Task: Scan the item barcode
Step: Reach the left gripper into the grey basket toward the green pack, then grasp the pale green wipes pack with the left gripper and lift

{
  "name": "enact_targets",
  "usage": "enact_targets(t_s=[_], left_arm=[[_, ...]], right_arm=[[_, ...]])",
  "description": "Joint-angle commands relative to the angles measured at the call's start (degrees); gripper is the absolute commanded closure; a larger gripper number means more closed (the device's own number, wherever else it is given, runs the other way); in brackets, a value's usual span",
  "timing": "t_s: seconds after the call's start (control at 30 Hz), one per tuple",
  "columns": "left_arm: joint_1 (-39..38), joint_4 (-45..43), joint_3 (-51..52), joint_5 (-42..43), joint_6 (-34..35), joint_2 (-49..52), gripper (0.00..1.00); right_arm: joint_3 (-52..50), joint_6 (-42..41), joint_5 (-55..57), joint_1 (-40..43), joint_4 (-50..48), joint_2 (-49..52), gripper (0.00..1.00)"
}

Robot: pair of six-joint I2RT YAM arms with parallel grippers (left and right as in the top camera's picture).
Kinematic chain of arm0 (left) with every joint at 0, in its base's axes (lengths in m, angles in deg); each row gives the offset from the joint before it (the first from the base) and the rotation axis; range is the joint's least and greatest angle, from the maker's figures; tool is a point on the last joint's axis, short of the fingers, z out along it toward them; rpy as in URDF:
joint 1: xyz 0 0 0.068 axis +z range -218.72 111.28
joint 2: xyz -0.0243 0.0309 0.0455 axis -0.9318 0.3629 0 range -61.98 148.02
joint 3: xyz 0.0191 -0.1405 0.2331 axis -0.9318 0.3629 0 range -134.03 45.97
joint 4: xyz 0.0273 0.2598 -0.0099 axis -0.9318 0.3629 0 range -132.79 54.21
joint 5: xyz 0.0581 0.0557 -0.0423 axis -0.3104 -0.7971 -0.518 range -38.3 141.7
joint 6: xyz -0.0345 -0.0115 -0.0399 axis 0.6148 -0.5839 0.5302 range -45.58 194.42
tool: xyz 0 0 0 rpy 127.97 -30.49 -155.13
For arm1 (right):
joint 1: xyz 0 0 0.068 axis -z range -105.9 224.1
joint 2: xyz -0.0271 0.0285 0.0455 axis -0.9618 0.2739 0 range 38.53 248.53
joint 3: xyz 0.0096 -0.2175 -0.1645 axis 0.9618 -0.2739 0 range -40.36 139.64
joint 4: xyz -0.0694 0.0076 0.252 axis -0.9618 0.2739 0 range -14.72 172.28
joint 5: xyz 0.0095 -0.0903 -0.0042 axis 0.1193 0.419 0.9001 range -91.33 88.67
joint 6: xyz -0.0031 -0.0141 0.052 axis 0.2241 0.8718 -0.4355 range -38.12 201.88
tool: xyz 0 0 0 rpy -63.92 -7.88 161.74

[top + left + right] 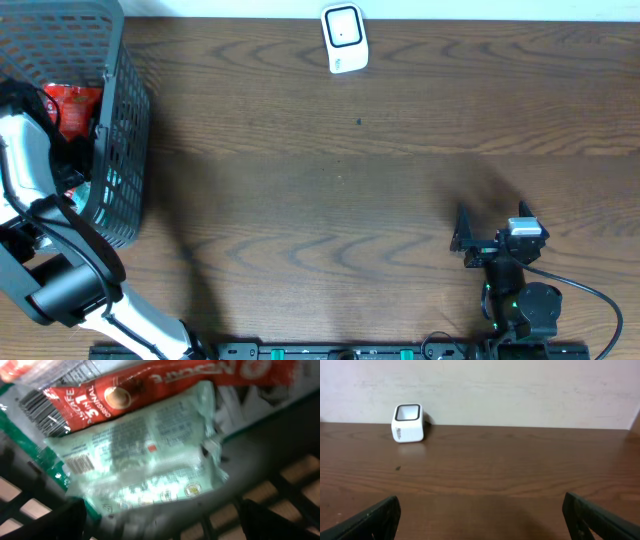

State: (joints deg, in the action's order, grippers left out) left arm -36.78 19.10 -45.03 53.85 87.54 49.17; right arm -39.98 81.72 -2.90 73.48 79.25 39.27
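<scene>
Where red sachet (150, 387) lies in basket (128, 150), label reads NESCAFE 3in1 ORIGINAL.

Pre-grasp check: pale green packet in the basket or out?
In. Pale green plastic packet lies on the floor of the black mesh basket.

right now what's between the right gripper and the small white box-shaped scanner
Only bare dark wooden tabletop and one tiny dark speck lie between the open right gripper and the white scanner; the right wrist view shows it plainly.
</scene>
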Motion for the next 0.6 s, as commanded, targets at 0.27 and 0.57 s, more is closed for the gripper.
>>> enact_targets(t_s=[0.27, 0.57], left_arm=[[0.13, -8.76, 7.89, -1.75, 3.54, 0.52, 0.08], [0.13, -14.14, 12.87, -1.77, 3.74, 0.52, 0.22]], right_arm=[[-0.07, 0.61, -0.24, 0.63, 0.17, -0.24, 0.01], [-0.07, 0.61, -0.24, 0.63, 0.17, -0.24, 0.01]])
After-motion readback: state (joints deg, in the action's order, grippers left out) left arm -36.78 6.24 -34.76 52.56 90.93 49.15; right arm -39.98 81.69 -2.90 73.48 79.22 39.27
